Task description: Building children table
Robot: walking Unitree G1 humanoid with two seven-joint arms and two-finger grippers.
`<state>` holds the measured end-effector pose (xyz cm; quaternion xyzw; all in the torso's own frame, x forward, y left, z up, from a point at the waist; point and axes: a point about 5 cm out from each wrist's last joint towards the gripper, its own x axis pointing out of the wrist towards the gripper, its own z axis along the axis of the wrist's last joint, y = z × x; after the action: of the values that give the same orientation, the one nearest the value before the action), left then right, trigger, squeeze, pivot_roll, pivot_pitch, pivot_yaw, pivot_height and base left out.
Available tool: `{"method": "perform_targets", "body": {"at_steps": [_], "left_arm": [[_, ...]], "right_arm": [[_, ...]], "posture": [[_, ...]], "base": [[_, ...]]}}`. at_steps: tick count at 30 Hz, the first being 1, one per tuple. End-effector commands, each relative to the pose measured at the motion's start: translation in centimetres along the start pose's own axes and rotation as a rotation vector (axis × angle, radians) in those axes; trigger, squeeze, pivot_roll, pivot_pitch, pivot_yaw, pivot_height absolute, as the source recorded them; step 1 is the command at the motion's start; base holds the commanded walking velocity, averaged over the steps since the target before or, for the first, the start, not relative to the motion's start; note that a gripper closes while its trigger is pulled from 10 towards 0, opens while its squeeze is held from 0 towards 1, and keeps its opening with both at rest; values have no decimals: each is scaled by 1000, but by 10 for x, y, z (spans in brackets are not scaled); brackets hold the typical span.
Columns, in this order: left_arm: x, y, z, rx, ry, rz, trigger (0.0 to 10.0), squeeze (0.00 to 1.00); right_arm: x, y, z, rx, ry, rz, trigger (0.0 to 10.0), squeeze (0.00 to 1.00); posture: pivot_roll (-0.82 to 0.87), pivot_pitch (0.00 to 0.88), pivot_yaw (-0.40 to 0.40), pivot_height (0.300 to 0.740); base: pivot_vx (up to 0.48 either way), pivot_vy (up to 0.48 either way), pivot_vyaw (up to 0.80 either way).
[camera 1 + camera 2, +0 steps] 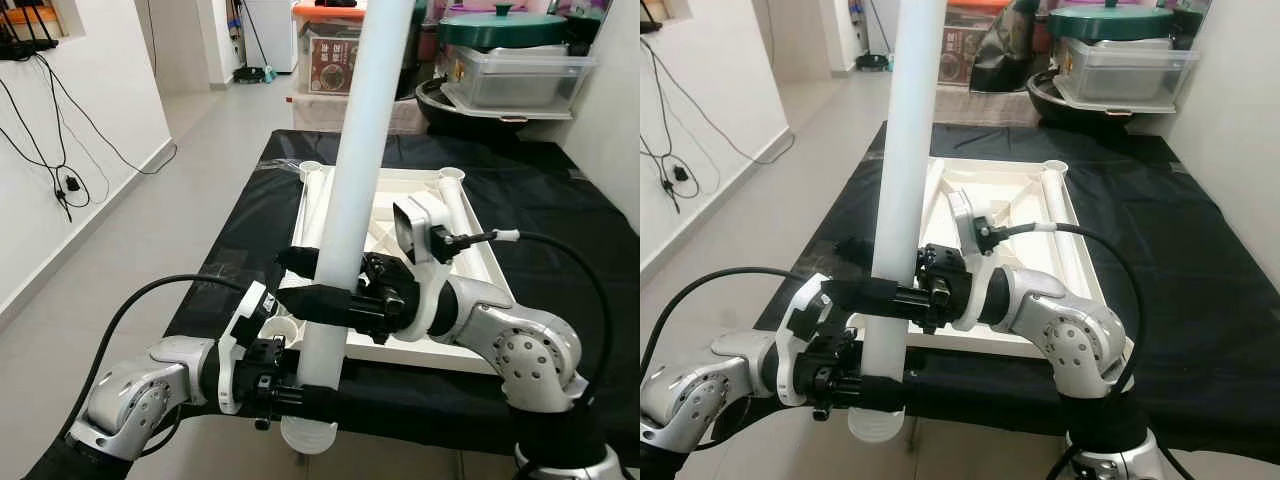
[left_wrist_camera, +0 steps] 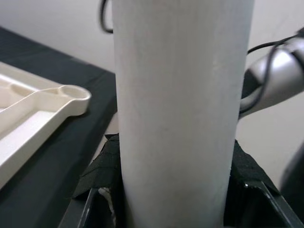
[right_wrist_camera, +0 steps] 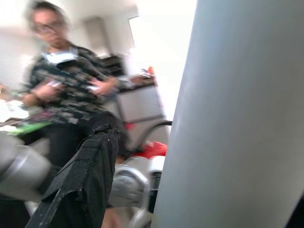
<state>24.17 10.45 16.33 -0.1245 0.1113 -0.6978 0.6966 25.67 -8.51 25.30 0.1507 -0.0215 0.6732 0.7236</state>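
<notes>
At the near edge of the black-draped table (image 1: 560, 230), the head views show a white table leg (image 1: 350, 200) held upright, left gripper (image 1: 290, 392) pinching it low and right gripper (image 1: 325, 297) open around it higher, before the upturned tabletop (image 1: 470, 240); the left wrist view shows the leg between black fingers (image 2: 102, 166); the right wrist view adds a blurred person (image 3: 66, 90).

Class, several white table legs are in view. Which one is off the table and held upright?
The long white leg in front, gripped by the left gripper, with the right gripper open around it. The other legs lie flat on the upturned tabletop.
</notes>
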Motion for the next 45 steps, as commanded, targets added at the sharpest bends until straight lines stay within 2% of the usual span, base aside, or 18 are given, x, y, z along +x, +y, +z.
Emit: {"method": "perform_targets", "body": {"at_steps": [1, 6, 7, 9, 11, 12, 26, 27, 29, 30, 33, 34, 36, 38, 39, 40, 41, 45], "left_arm": [[-2, 9, 4, 42, -1, 88, 2980, 0], [-4, 23, 6, 111, 15, 211, 3765, 0], [-3, 28, 6, 151, 31, 253, 2431, 0], [-2, 31, 5, 178, 42, 279, 2431, 0], [0, 34, 4, 214, 63, 305, 3255, 0], [4, 36, 4, 254, 87, 326, 10000, 0], [27, 41, 1, 334, 64, 372, 10000, 0], [28, 40, 1, 338, 64, 364, 10000, 0], [28, 39, 1, 341, 66, 359, 10000, 0], [28, 38, 1, 343, 66, 355, 10000, 0], [28, 36, 1, 351, 70, 348, 10000, 0], [27, 36, 2, 356, 73, 344, 10000, 0], [27, 36, 2, 356, 73, 344, 10000, 0], [26, 35, 2, 361, 77, 343, 10000, 0], [24, 36, 3, 372, 82, 346, 10000, 0], [24, 36, 3, 372, 82, 346, 10000, 0], [24, 36, 5, 382, 84, 348, 10000, 0], [25, 35, 10, 406, 81, 344, 10000, 0]], "right_arm": [[1, -2, 0, -39, 25, -68, 10000, 0], [0, -7, -3, -13, 21, -172, 10000, 0], [0, -8, -5, 16, 7, -193, 10000, 0], [1, -8, -7, 34, -3, -207, 10000, 0], [2, -8, -11, 70, -22, -232, 10000, 0], [3, -10, -16, 110, -41, -266, 10000, 0], [12, -33, -30, 264, -229, -534, 10000, 0], [12, -33, -33, 258, -221, -547, 7373, 0], [12, -32, -35, 252, -214, -553, 7373, 0], [11, -33, -38, 241, -196, -566, 5961, 0], [8, -35, -42, 219, -167, -599, 6157, 0], [6, -37, -45, 205, -148, -626, 4824, 0], [6, -37, -45, 205, -148, -626, 4824, 0], [2, -40, -48, 182, -122, -656, 3922, 0], [-2, -43, -52, 164, -95, -687, 1608, 0], [-2, -43, -52, 164, -95, -687, 1608, 0], [-5, -45, -55, 144, -67, -709, 0, 0], [-10, -47, -62, 122, -34, -743, 0, 0]], "posture": [[43, 0, -28, 740], [37, 0, -26, 740], [35, 0, -25, 740], [33, 0, -25, 740], [32, 0, -24, 740], [30, 0, -22, 740], [35, 0, -27, 740], [35, 0, -27, 740], [35, 0, -27, 740], [36, 0, -25, 740], [36, 0, -25, 740], [36, 0, -25, 740], [36, 0, -25, 740], [36, 0, -25, 740], [36, 0, -27, 740], [36, 0, -27, 740], [36, 0, -27, 740], [35, 0, -25, 740]], "base": [[0, 0, 0], [0, 0, 0], [0, 0, 0], [0, 0, 0], [0, 0, 0], [0, 0, 0], [0, 0, 0], [0, 0, 0], [0, 0, 0], [0, 0, 0], [0, 0, 0], [0, 0, 0], [0, 0, 0], [0, 0, 0], [0, 0, 0], [0, 0, 0], [0, 0, 0], [0, 0, 0]]}}
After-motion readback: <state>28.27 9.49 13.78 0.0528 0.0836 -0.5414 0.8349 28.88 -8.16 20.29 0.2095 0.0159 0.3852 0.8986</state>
